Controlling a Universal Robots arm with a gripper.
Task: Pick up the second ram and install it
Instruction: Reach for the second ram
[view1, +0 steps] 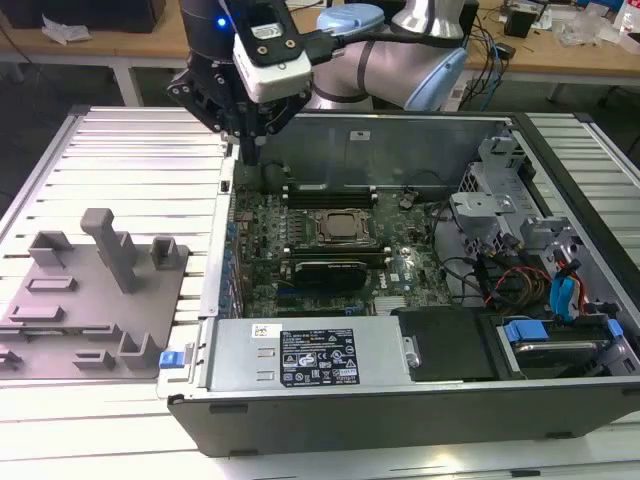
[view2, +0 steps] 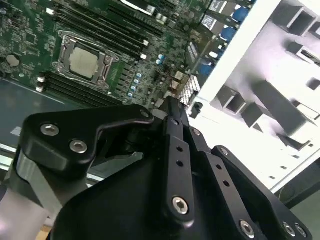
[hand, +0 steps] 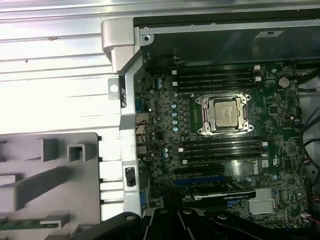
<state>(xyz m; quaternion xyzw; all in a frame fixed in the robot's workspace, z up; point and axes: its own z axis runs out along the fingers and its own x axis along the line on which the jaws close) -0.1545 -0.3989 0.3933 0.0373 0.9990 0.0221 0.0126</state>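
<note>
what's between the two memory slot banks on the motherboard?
The silver processor, with one slot bank on one side and the other slot bank opposite. Shows in the first wrist view.

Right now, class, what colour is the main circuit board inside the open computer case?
The main circuit board is green, shown best in the first wrist view.

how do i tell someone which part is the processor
Look inside the open computer case at the green motherboard. Near its middle, between two banks of long dark memory slots, sits the processor. It is the only square silver plate in a metal frame; its neighbours are narrow and dark.
</note>
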